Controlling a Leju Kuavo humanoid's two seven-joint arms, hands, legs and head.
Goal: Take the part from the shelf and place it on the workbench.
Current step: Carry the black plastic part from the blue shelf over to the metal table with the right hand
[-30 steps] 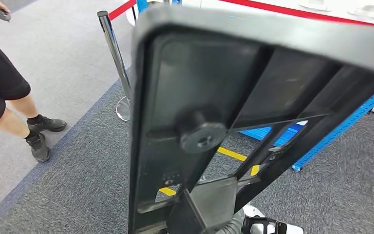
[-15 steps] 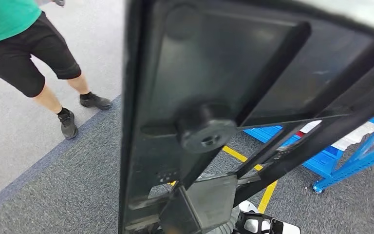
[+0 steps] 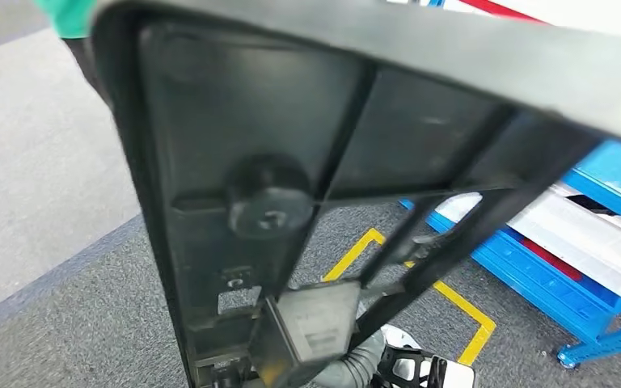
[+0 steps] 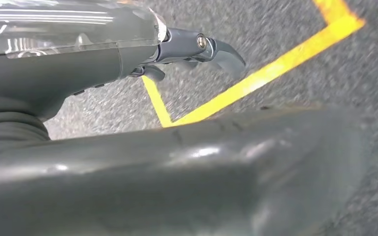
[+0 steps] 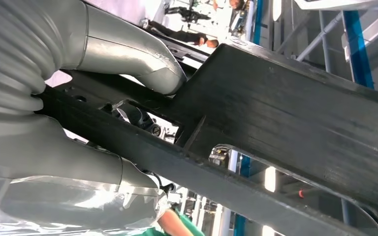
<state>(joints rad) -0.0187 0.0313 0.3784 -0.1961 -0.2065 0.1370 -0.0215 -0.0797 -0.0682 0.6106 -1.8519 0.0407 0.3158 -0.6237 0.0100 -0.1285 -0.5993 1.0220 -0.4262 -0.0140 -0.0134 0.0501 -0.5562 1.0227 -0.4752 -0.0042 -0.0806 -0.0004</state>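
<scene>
The right hand (image 5: 93, 113) grips the part (image 3: 307, 162), its thick thumb over one black bar and its fingers wrapped beneath it. The left hand (image 4: 128, 64) shows in its wrist view with a finger (image 4: 221, 51) stretched out above the carpet; a blurred dark mass lies just beside it, and whether that hand holds anything cannot be told. The part is a black ribbed frame with a round boss (image 3: 268, 206) and open slots, held up tilted close before the head camera. Below it lies grey carpet (image 3: 89, 323) marked with yellow tape (image 3: 453, 299). Beyond, to the right, stands a blue shelf (image 3: 582, 299) bearing white pieces. At the far upper left a person in a green shirt (image 3: 69, 16) shows.
</scene>
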